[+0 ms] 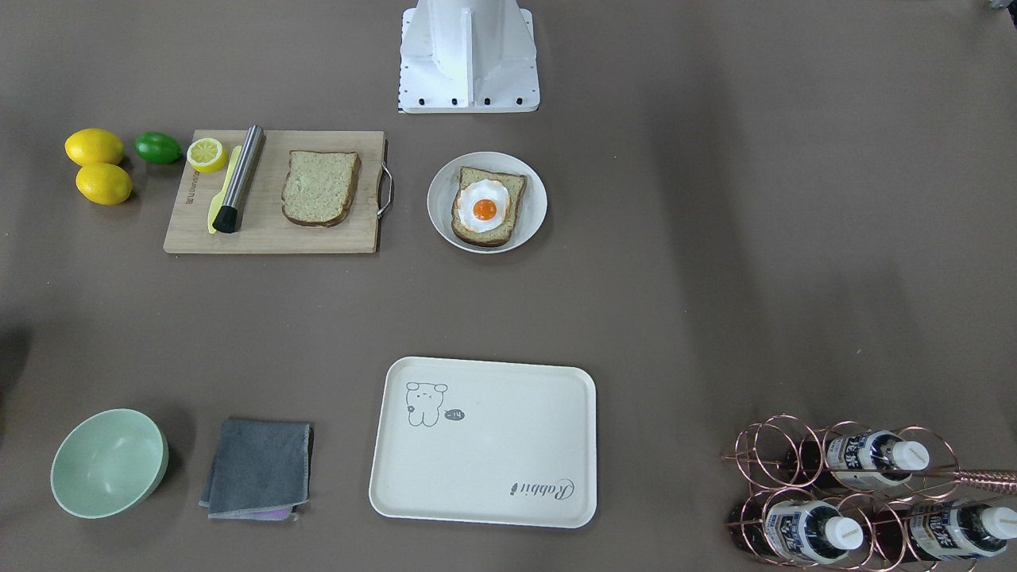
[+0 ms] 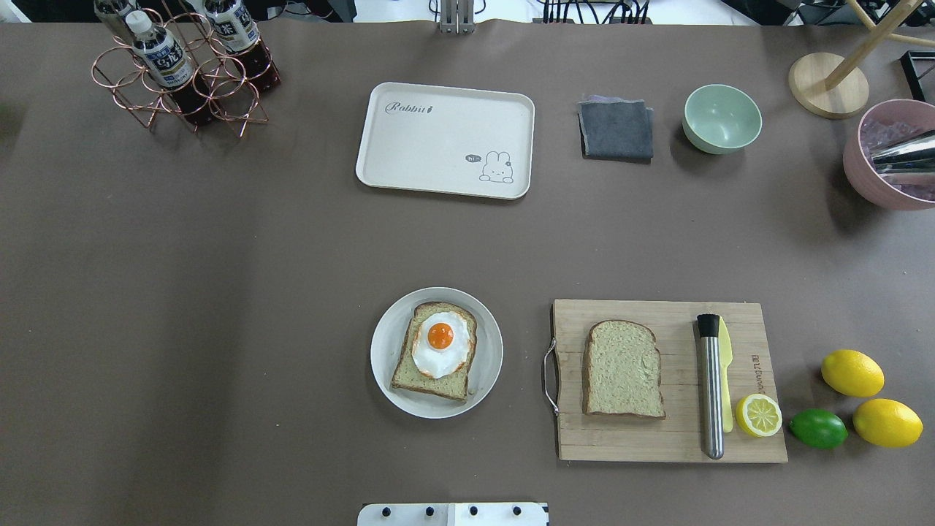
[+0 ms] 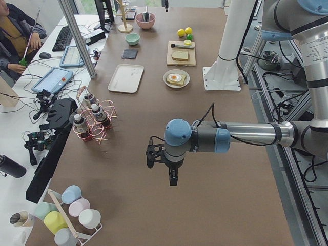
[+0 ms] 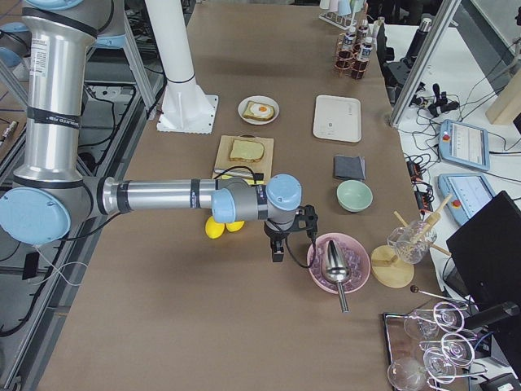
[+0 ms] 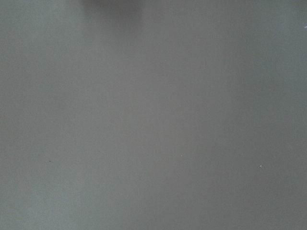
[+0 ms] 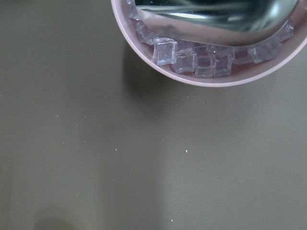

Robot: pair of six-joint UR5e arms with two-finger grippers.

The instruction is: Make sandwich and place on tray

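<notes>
The egg-topped slice (image 2: 434, 351) lies on the plate (image 2: 391, 325). The second slice (image 2: 623, 369) lies on the cutting board (image 2: 657, 438) to the plate's right, its long axis across the board's. The right tool (image 4: 278, 254), farther right of the plate, looks nearer it than the left tool (image 3: 172, 177); I cannot tell whether either is open.

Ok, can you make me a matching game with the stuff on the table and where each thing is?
Things:
1. fried egg
2. plain bread slice
3. grey cloth
4. lime

Places:
A. between the tray and the green bowl
B. on the table beside the whole lemons
C. on the other bread slice, on the round plate
D. on the wooden cutting board

Pairs: 1-C, 2-D, 3-A, 4-B
</notes>
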